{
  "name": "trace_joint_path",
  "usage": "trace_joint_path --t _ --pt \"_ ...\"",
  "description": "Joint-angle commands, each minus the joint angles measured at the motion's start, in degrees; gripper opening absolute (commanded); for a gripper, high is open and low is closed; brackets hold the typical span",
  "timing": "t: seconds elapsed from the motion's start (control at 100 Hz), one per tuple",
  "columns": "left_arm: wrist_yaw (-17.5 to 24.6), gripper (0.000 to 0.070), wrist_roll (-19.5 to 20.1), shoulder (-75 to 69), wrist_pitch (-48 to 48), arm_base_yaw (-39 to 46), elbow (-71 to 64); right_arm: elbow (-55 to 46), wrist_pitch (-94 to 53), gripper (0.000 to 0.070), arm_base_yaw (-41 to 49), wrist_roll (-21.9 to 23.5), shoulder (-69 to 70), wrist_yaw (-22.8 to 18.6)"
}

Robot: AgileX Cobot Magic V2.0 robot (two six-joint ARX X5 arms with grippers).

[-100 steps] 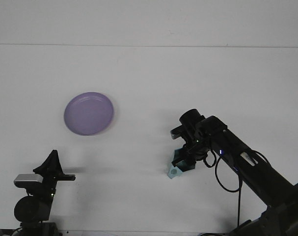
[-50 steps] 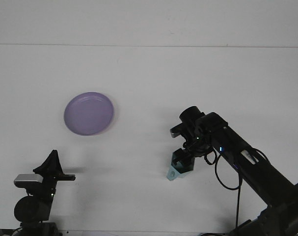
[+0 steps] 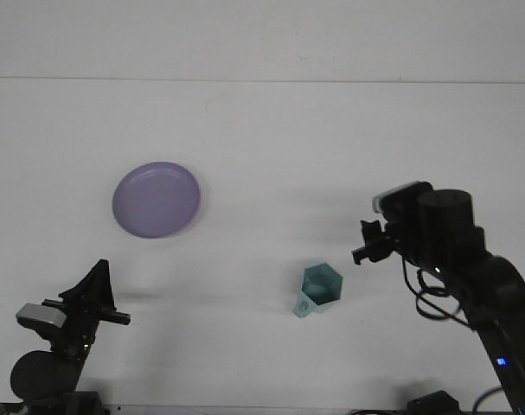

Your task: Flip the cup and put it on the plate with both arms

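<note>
White tabletop [image 3: 271,147] fills the front view, meeting a pale wall along a faint line near the top. Taking the teal cup [image 3: 319,289] as the landmark: it sits on the table low and right of centre, with its mouth facing up toward the camera and a small handle sticking out at its lower left. No gripper touches it. The purple plate [image 3: 156,199] lies well apart from the cup, up and to the left, flat on the table with nothing on it. The right gripper [image 3: 366,246] hangs just to the right of the cup and a little higher, clear of it, at the end of a dark arm that rises from the lower right corner; it holds nothing, though whether its fingers are spread or closed cannot be told from this angle. The left gripper [image 3: 102,298] is far to the left of the cup, near the bottom edge and below the plate, also holding nothing, and its finger state cannot be made out either
</note>
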Motion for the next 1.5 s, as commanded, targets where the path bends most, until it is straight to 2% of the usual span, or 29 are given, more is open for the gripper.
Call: trace_joint_path --t 0.0,0.27,0.42,0.8,0.97,1.01,1.13,1.19,1.27,1.39,1.49 --pt "2.05 0.0012 -4.2 1.84 -0.42 -0.31 2.69 -5.77 4.68 0.0271 -1.64 -0.57 -6.4 0.22" --pt "10.75 0.0012 -3.78 17.64 -5.44 -3.28 16.46 -30.99 17.81 0.0272 -9.29 0.74 -33.24 0.15" --pt "14.34 0.0012 -0.42 30.64 -9.57 -6.97 26.58 -38.51 19.74 0.0272 -10.05 0.94 -41.81 0.22" --pt "14.58 0.0012 10.8 61.37 -29.81 -23.28 54.12 -40.41 22.71 0.0272 -10.03 2.21 -45.35 0.55" --pt "14.58 0.0022 13.73 73.02 -38.36 -29.16 65.42 -40.41 22.67 0.0272 -10.03 2.21 -45.4 0.55" --pt "14.58 0.0048 14.43 75.73 -40.33 -30.42 68.15 -40.41 22.64 0.0272 -10.03 2.21 -45.38 0.55" --pt "14.58 0.0279 15.08 83.82 -46.07 -33.9 76.39 -40.41 22.62 0.0272 -10.03 2.21 -45.38 0.55" --pt "14.58 0.0348 15.43 87.21 -49.05 -35.26 79.84 -40.41 22.62 0.0272 -10.03 2.21 -45.38 0.55" --pt "14.58 0.0367 15.78 91.56 -53.09 -37.11 84.15 -40.41 22.64 0.0272 -10.03 2.21 -45.38 0.55" --pt "14.58 0.0432 16.15 97.2 -57.66 -39.58 89.26 -40.41 22.67 0.0272 -10.03 2.21 -45.38 0.52" --pt "14.53 0.0436 16.13 101.11 -60.83 -41.38 92.04 -40.41 22.69 0.0272 -10.03 2.21 -45.38 0.52"
